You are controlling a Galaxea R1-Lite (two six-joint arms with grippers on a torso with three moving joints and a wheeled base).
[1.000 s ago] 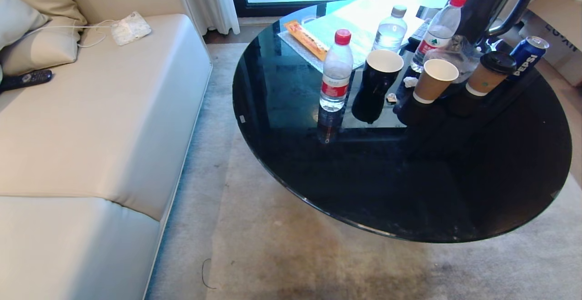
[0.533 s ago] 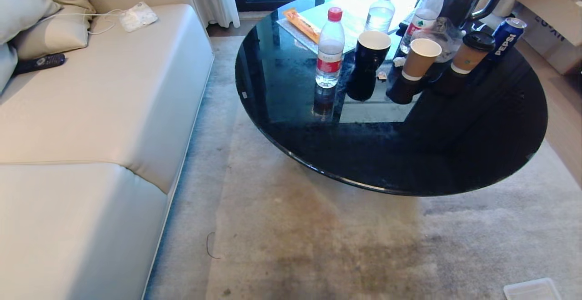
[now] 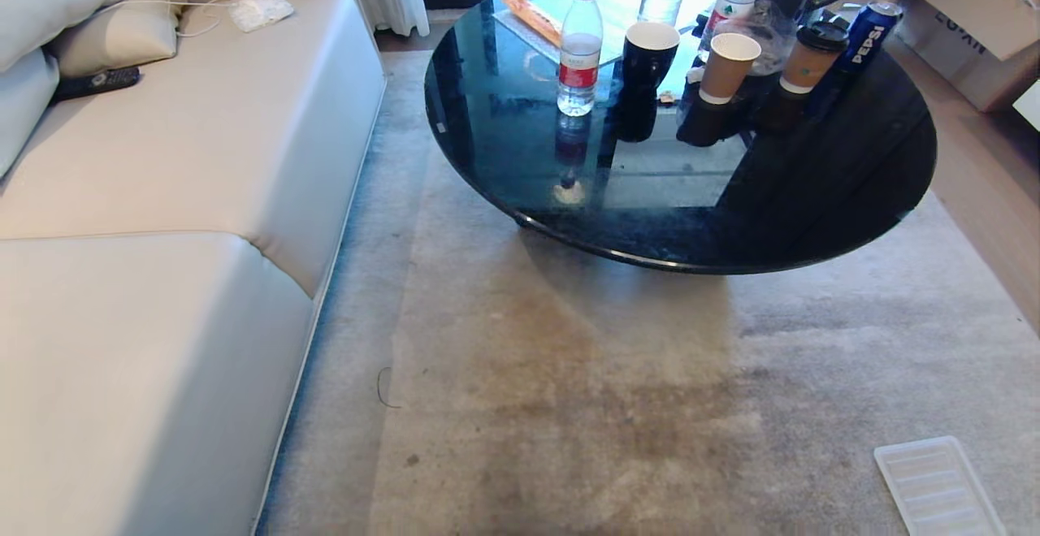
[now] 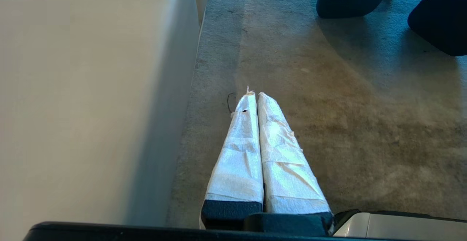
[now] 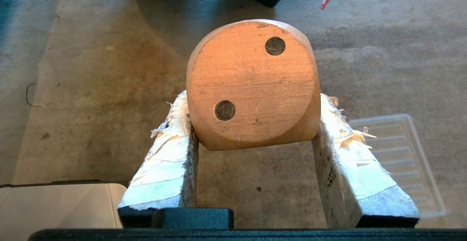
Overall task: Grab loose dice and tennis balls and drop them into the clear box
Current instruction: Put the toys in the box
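Right hand [image 5: 255, 124]: clamped on beige wooden die [image 5: 251, 84], two pips up.
Left hand [image 4: 254, 95]: closed, empty.
Change: head view swung; ribbed translucent tray [image 3: 938, 483] entered lower right.
Meaning: die awaits drop-off.

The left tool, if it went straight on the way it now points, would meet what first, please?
Probably the bare carpet just past the shut left tool; the sofa side stays alongside. Depth is unclear.

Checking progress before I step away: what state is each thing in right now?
Right end effector: shut on the beige die, held off the carpet.
Left end effector: shut, empty.
Ribbed tray: flat on the carpet, empty.
Lidded coffee cup: upright on the table.
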